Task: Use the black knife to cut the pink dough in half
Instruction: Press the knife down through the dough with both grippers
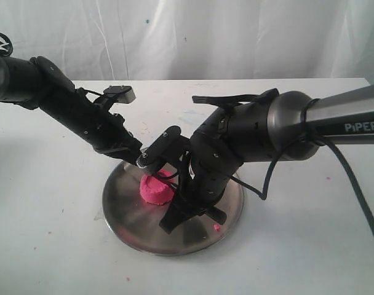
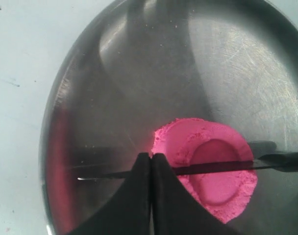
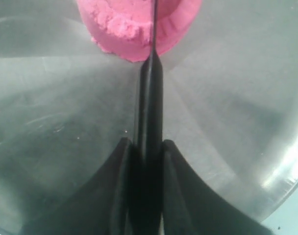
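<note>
The pink dough [image 1: 155, 189] is one round lump with a dimpled top, lying on the round steel plate [image 1: 125, 212]. The black knife [image 2: 212, 168] lies across the middle of the dough [image 2: 208, 166], its tip [image 2: 80, 179] past the far side. My left gripper [image 2: 151, 155] is shut with nothing between its fingers, and its tips sit right over the blade beside the dough. My right gripper [image 3: 148, 147] is shut on the knife handle [image 3: 149, 107]; the blade runs forward into the dough [image 3: 124, 24]. From outside, the left gripper [image 1: 142, 161] is behind the dough and the right gripper [image 1: 181, 212] in front.
A small pink crumb [image 1: 217, 227] lies on the plate near its front right rim. The plate stands on a white table [image 1: 45, 233] with a white curtain [image 1: 236, 37] behind. The right arm is over the plate's middle, the left at its back left rim.
</note>
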`<state>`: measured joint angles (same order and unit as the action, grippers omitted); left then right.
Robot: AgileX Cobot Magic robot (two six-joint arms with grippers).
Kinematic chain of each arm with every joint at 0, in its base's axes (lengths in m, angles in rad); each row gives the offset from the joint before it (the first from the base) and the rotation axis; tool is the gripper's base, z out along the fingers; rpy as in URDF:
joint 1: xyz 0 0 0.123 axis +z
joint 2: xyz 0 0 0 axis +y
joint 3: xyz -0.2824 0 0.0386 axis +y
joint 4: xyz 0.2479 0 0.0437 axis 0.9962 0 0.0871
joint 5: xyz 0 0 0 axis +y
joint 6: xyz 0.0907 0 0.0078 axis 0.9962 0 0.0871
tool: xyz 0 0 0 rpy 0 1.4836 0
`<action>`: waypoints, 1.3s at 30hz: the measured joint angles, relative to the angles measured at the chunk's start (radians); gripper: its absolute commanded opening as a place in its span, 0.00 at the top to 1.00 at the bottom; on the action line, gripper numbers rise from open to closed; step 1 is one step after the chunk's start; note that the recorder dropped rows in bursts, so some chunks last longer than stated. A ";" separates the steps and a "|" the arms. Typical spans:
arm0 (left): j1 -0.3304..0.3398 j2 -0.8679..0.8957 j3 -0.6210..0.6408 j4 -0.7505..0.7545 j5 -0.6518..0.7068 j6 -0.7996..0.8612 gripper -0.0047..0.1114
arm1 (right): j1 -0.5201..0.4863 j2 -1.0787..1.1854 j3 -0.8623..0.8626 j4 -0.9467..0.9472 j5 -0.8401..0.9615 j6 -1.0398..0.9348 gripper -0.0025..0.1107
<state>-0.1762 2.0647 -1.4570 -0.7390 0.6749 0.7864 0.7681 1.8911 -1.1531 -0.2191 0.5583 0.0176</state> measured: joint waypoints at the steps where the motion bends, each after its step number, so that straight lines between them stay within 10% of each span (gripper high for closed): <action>1: 0.000 0.000 0.000 0.000 0.000 0.000 0.96 | 0.000 0.000 0.000 0.000 0.000 0.002 0.98; 39: -0.002 0.035 -0.005 -0.014 0.000 0.000 0.96 | 0.000 0.003 0.000 0.002 0.000 0.003 0.98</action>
<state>-0.1785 2.0996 -1.4618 -0.7525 0.6749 0.7864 0.7681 1.8937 -1.1531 -0.2170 0.5583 0.0203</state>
